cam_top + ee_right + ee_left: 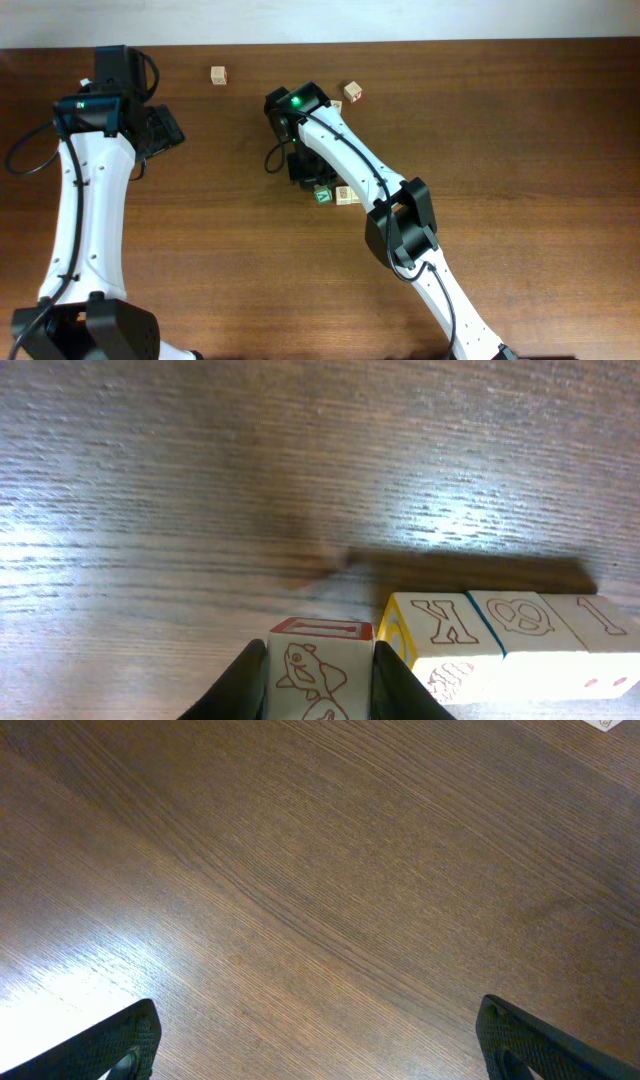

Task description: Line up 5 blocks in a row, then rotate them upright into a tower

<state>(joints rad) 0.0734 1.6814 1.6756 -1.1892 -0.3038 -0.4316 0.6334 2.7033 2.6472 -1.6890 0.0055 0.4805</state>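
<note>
My right gripper is shut on a light-wood block with a red fish drawing and a red-framed top, its fingers pressed against both side faces. Just right of it, three blocks stand in a row on the table: a yellow-edged K block, a blue-edged one and an I block. From overhead, the held block shows as the green-printed one at the right gripper's fingers, with pale ones beside it. My left gripper hangs open over bare wood at the far left.
A cube with a red top sits at the back, right of the right arm. A plain pale cube sits at the back centre-left. The table's far edge runs close behind them.
</note>
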